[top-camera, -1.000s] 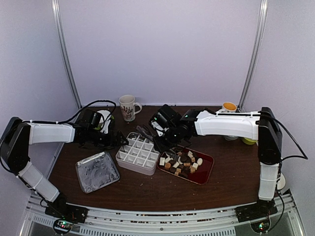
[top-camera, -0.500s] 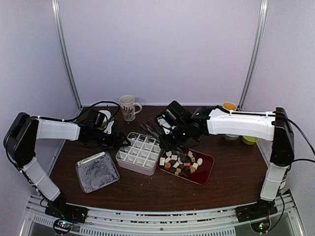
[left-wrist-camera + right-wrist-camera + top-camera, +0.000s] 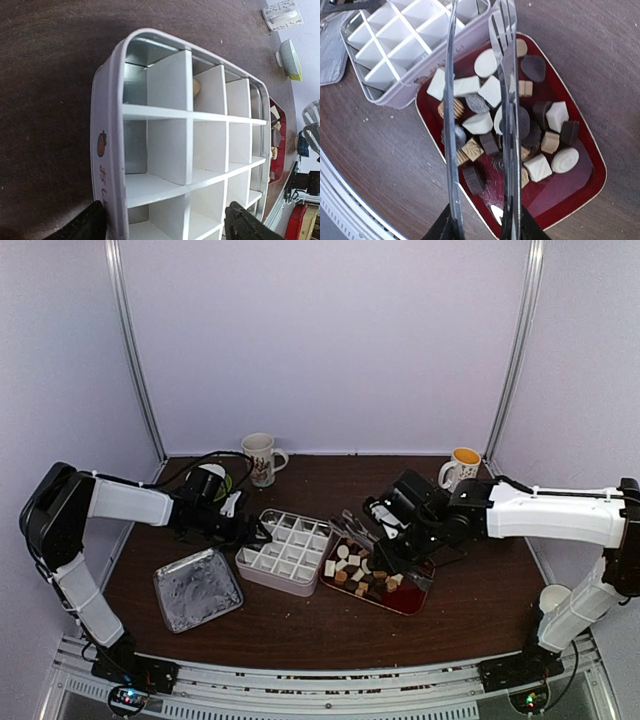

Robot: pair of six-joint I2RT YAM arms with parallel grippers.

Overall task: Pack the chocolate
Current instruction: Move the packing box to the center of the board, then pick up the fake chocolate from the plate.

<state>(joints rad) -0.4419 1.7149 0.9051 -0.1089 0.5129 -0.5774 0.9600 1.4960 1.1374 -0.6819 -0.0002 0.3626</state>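
The chocolate (image 3: 365, 570) is a heap of small white, tan and dark pieces (image 3: 480, 122) on a red tray (image 3: 415, 597). Left of it stands a white divided box (image 3: 285, 550), with one tan piece (image 3: 196, 87) in a far cell. My left gripper (image 3: 245, 530) is at the box's left end, open. Its jaws (image 3: 165, 227) straddle the end wall (image 3: 107, 150), one finger outside and one over the cells. My right gripper (image 3: 398, 545) is shut on metal tongs (image 3: 451, 125). The tongs' two arms reach over the tray (image 3: 580, 192) toward the box, with nothing between them.
A foil lid (image 3: 197, 587) lies in front of the box on the left. A patterned mug (image 3: 260, 458) stands at the back, a yellow-lined mug (image 3: 462, 468) at the back right. A white cup (image 3: 552, 598) sits by the right arm and a bowl (image 3: 212, 480) behind the left arm.
My right arm has swung right and toward the front, carrying the tongs from the box's back edge to over the tray. The left gripper moved slightly right and its jaws narrowed a little.
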